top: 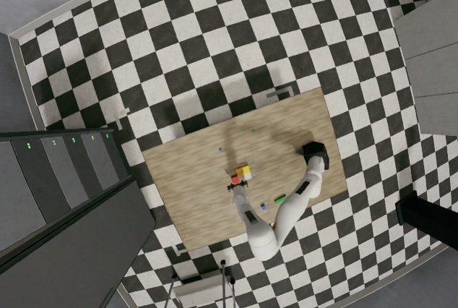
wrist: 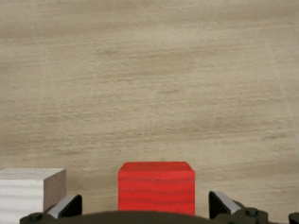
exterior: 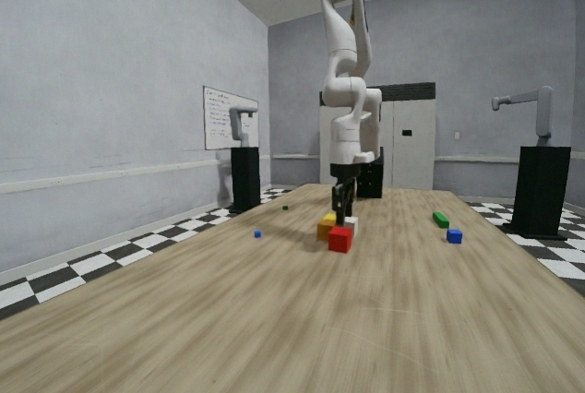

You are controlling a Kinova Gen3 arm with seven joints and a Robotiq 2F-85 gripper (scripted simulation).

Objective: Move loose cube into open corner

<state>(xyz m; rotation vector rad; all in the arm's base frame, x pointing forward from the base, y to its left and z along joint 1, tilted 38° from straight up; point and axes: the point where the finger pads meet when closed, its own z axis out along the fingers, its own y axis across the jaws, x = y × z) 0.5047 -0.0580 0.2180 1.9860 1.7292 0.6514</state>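
Fingers (top: pixel 230 187) (exterior: pixel 340 204) open, nothing gripped. They're over the red cube (top: pixel 235 179) (exterior: pixel 340 239) (wrist: pixel 156 190), which is the loose one, on the counter (top: pixel 199 208) (exterior: pixel 264 308) (wrist: pixel 151 84) just outside the open corner. Wrist view shows a gap between red and the white cube (top: pixel 247 175) (exterior: pixel 352 226) (wrist: pixel 21 193), so not flush there. Red vs the orange cube (top: pixel 239 171) (exterior: pixel 326 230): near, can't tell if touching.

Visibility: wrist view cuts off the lower parts of red and white; orange and the yellow cube (top: pixel 245 168) (exterior: pixel 329 216) are out of it. Exterior has yellow mostly behind orange, white partly behind red and the fingers. Fingertip height above red is hard to read.

Surface: pale wood grain with streaks, faint scratches in exterior. Also on it: small blue cube (top: pixel 220 149) (exterior: pixel 257 233), larger blue cube (top: pixel 263 206) (exterior: pixel 454 236), green bar (top: pixel 280 199) (exterior: pixel 440 220) and a tiny green block (top: pixel 253 130) (exterior: pixel 285 208), all apart from the group. White arm (top: pixel 262 241) (exterior: pixel 347 39) overhangs the counter edge in top view.

Room: black-and-white checkered floor, grey-blue walls, whiteboard (exterior: pixel 215 119) with writing too small to read. Two grey arms on black pedestals in exterior, pale cabinet (exterior: pixel 411 166) at the back.
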